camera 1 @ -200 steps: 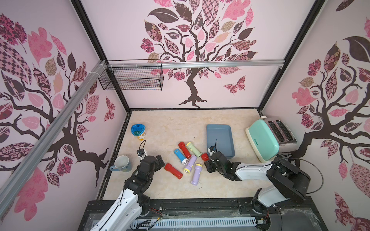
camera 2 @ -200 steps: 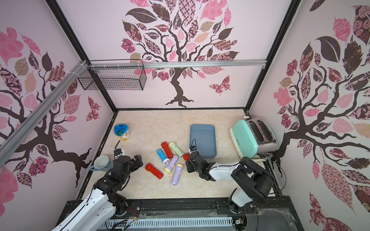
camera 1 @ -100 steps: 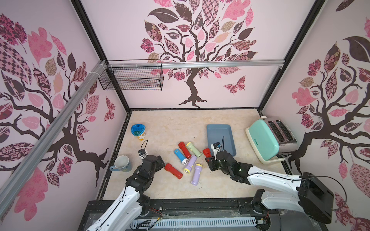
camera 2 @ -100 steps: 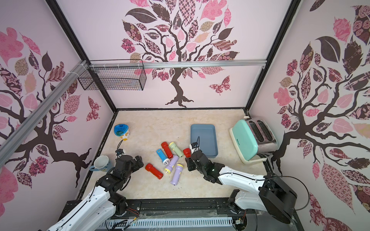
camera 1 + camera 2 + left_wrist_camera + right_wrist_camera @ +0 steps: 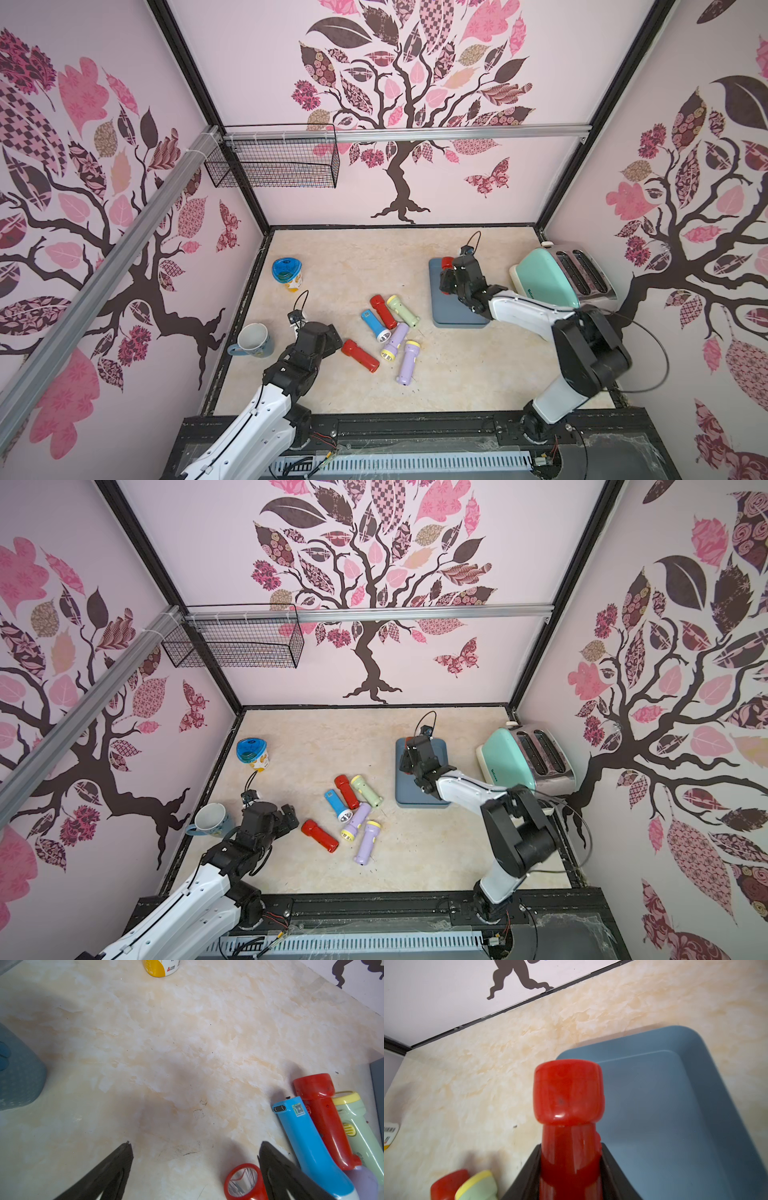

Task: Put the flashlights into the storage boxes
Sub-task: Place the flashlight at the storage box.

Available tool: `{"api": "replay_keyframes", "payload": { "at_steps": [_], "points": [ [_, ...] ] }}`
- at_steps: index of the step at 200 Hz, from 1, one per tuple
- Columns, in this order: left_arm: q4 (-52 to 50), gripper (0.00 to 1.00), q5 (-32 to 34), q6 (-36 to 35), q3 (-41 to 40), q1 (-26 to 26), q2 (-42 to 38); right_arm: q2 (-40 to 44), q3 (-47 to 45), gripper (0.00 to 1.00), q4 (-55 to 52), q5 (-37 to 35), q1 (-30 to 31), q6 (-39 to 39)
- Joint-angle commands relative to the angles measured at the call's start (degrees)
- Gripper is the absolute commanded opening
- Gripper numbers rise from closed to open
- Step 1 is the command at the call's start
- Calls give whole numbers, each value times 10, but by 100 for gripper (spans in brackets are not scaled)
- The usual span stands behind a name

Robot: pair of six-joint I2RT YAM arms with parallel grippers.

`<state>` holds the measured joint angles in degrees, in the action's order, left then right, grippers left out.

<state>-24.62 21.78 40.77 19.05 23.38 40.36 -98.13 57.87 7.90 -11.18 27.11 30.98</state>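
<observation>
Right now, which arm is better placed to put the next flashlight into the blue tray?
Right. The right gripper is shut on a red flashlight, held over a corner of the slate-blue tray. The left gripper is open and empty, over the table, away from the tray.

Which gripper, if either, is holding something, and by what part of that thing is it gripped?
The right gripper holds a red flashlight by its narrow body, below the wider head. The left gripper is open and empty.

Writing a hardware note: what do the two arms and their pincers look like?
Left arm and right arm: white link shells, bulky black joints. Left pincer and right pincer: black, tapered fingers. A thin black cable loops above each wrist.
</observation>
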Motion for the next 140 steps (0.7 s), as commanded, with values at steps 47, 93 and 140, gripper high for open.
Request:
{"api": "replay_keyframes", "payload": {
  "at_steps": [47,93,140],
  "points": [
    [1,98,9,5,8,-3,-17,-166,138,35,-47,63,-11,6],
    [15,98,5,-3,2,-3,-19,-227,197,38,-72,76,-12,-20],
    [18,98,-9,-8,6,-3,-8,-246,245,41,-98,69,-12,-50]
  ]
}}
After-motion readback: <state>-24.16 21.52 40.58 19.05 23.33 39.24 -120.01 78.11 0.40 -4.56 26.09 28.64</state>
